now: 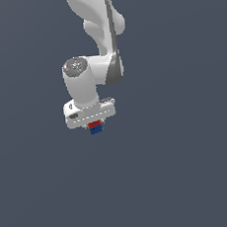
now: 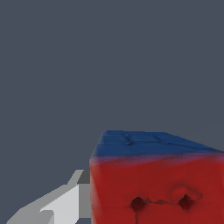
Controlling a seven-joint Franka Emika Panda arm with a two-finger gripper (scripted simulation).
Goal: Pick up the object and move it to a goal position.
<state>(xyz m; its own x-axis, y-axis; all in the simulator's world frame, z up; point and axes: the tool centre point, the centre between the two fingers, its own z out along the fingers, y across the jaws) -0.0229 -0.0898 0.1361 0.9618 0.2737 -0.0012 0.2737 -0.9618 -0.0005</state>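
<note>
The object [image 1: 95, 127] is a tiny block, red on its upper half and blue on its lower half. In the exterior view it sits directly under the white gripper [image 1: 94, 126], tucked between the short fingers, which are mostly hidden by the hand. In the wrist view the block [image 2: 153, 179] fills the near part of the picture, red face with small dark dots and blue face beyond. One white finger [image 2: 65, 203] presses against its side. The gripper is shut on the object.
The white arm [image 1: 97, 37] comes down from the top of the exterior view. Around it there is only a plain dark grey-blue surface [image 1: 191, 176]. No goal marker shows.
</note>
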